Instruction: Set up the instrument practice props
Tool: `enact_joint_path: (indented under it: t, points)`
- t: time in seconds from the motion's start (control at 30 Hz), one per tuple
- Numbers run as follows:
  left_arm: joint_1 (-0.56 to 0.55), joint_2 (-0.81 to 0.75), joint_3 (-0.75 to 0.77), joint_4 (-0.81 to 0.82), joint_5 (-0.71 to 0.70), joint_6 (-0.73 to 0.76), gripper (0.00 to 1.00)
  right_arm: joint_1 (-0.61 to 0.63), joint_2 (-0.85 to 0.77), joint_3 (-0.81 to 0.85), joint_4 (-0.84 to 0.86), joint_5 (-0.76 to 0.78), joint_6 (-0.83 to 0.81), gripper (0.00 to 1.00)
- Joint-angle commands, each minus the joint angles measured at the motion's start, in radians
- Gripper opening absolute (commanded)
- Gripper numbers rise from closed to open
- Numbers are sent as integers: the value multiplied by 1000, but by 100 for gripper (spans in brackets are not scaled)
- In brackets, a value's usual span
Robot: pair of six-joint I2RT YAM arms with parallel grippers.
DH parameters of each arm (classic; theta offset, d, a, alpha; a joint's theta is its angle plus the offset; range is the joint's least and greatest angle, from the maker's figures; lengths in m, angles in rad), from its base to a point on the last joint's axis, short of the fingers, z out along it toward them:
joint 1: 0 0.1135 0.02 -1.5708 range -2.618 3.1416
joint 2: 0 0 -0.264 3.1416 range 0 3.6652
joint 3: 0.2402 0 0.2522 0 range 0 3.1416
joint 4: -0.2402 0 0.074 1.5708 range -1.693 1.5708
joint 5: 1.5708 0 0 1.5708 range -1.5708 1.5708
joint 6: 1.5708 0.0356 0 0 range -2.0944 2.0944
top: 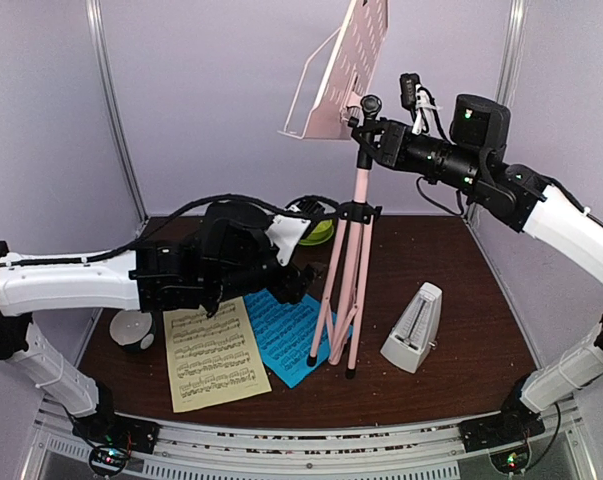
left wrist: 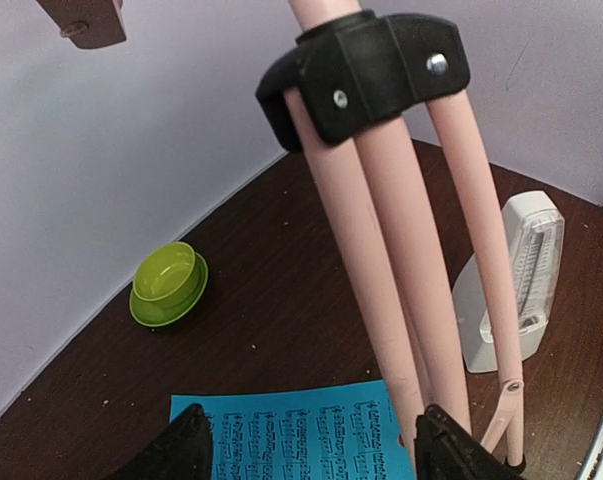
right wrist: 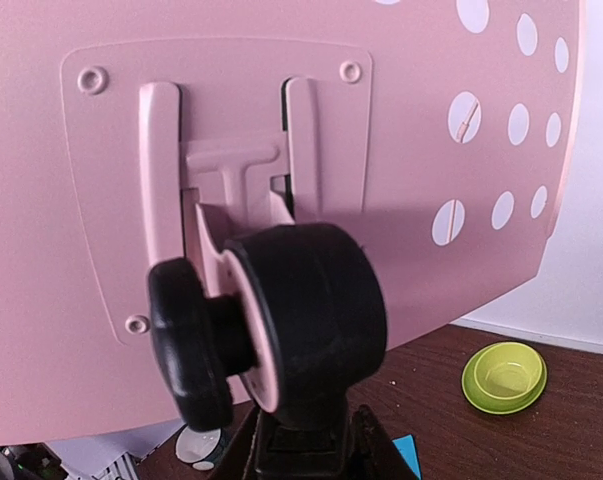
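The pink music stand (top: 358, 200) stands upright mid-table on its tripod legs, its hole-punched desk (top: 346, 60) tilted at the top. My right gripper (top: 367, 133) is shut on the stand's pole just under the black tilt joint (right wrist: 311, 320), its fingers (right wrist: 381, 452) flanking it, the gripper (right wrist: 306, 455) low in the wrist view. My left gripper (top: 299, 285) is open and empty high above the blue page (top: 286, 335), left of the legs (left wrist: 381, 280); it shows in its wrist view (left wrist: 316, 455). The pale-yellow page (top: 213, 355) lies flat beside the blue one. The white metronome (top: 414, 328) stands right of the stand.
A green bowl on a saucer (left wrist: 168, 283) sits at the back near the wall, partly hidden by the left arm in the top view. A small white-and-black cup (top: 133, 330) stands at the left edge. Purple walls close the back and sides.
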State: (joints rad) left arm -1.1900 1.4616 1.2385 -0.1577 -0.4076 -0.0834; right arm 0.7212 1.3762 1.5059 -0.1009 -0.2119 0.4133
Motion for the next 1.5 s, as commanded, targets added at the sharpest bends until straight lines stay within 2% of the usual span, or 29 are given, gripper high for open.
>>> enact_joint_path:
  t: [0.0,0.27,0.4,0.67,0.8,0.87,1.0,1.1,1.47]
  points:
    - [-8,66,58,69,3,-84,69,28,-109,69,296,92,-12,0]
    - [-8,152,120,41,-15,-118,66,59,-116,87,282,158,-49,0]
    - [-8,199,153,-7,-82,-120,52,67,-126,90,281,177,-49,0]
    - [-7,244,160,-34,-117,-14,35,86,-158,106,205,215,-44,0]
    - [2,219,86,-25,-69,75,29,88,-175,131,130,238,-68,0]
    - [6,192,18,12,-63,119,21,88,-177,149,92,243,-88,0]
    - [20,138,-101,72,-40,234,12,88,-164,222,-7,245,-126,0]
    - [20,103,-160,101,3,336,0,88,-143,293,-78,238,-141,0]
    - [20,37,-329,316,12,763,0,93,-8,594,-334,198,-150,0]
